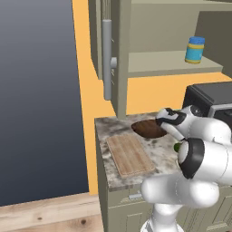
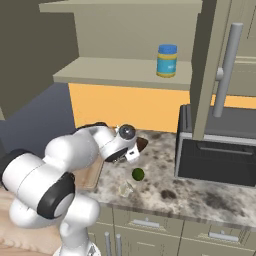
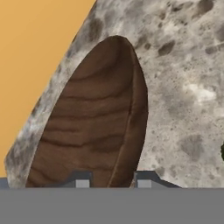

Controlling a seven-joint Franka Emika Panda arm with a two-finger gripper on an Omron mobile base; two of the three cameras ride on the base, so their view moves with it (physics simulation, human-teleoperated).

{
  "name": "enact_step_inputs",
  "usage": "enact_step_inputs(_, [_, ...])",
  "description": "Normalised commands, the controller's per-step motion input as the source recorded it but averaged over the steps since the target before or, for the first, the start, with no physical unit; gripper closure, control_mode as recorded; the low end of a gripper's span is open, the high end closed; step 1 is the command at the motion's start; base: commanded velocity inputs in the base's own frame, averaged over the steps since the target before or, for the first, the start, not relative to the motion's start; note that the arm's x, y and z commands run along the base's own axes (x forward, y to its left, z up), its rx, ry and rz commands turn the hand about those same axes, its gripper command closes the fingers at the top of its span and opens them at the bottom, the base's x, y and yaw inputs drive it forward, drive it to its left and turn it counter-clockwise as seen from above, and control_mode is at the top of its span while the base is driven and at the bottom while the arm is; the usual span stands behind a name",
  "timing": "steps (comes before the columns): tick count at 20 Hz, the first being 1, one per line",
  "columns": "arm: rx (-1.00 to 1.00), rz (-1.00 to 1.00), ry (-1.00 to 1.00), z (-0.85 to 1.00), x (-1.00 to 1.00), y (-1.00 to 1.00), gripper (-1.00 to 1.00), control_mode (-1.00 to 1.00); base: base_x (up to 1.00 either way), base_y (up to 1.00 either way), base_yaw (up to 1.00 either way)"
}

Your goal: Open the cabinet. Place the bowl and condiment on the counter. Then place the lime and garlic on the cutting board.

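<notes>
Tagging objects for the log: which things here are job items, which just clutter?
Job: open olive-grey wall cabinet; dark brown wooden bowl; blue-and-yellow condiment jar; small green lime; light wooden cutting board; speckled marble counter.
Clutter: black boxy appliance.

Dark brown grained bowl (image 3: 92,127), speckled grey-brown counter (image 3: 183,87), blue-and-yellow condiment (image 2: 167,60), green lime (image 2: 138,174).

Bowl (image 1: 147,129) on counter (image 1: 108,127), behind cutting board (image 1: 130,155)

Kitchen: marble counter (image 2: 200,192), wall cabinet (image 1: 113,54), probably oven (image 2: 215,155).
</notes>
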Motion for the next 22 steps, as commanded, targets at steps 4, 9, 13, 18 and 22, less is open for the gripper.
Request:
enact_step_inputs(4, [0.00,0.00,0.00,-0.28,0.14,-0.03,1.00,-1.00,0.00,0.00,0.00])
enact_step_inputs(9, [0.00,0.00,0.00,-0.20,0.19,-0.02,1.00,-1.00,0.00,0.00,0.00])
enact_step_inputs(13, [0.00,-0.08,0.00,-0.03,0.33,-0.21,1.00,-1.00,0.00,0.00,0.00])
enact_step_inputs(18, [0.00,-0.15,0.00,0.00,0.21,-0.23,1.00,-1.00,0.00,0.00,0.00])
enact_step_inputs(22, [0.00,-0.17,0.00,-0.01,0.00,-0.13,-1.00,-1.00,0.00,0.00,0.00])
